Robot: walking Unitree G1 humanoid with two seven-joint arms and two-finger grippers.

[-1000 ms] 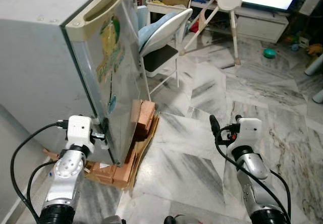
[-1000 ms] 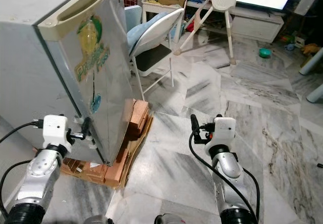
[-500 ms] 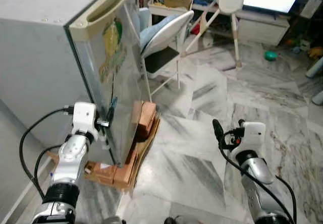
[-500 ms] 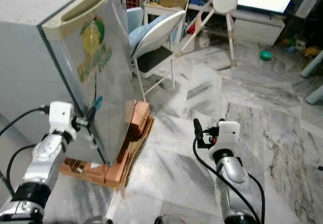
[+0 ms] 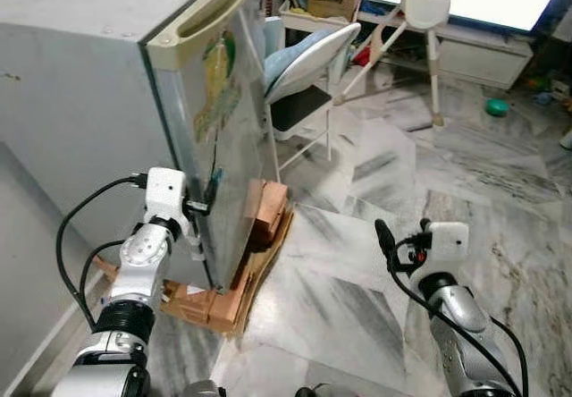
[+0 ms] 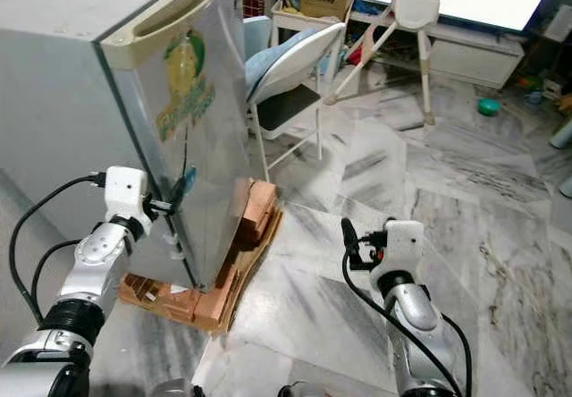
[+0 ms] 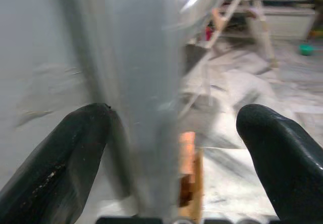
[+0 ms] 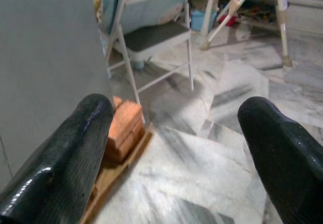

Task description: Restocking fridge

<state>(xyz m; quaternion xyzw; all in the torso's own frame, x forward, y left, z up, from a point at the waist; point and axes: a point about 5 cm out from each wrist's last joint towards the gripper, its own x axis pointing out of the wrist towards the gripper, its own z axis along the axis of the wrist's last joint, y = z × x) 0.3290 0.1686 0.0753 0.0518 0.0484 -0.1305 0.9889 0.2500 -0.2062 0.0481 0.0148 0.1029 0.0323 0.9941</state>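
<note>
With the left gripper (image 5: 211, 193) jaws spread astride the fridge door (image 5: 234, 120) edge, hook one finger behind it and pull outward; the right gripper (image 5: 399, 236), jaws open, idles well clear.

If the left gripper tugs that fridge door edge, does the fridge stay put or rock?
The fridge stands on stacked bricks and cardboard, so a hard pull could probably rock it. It looks bulky and heavy, so sliding is unlikely. The left gripper straddles the thin door edge with its fingers open; the smooth metal may slip.
</note>
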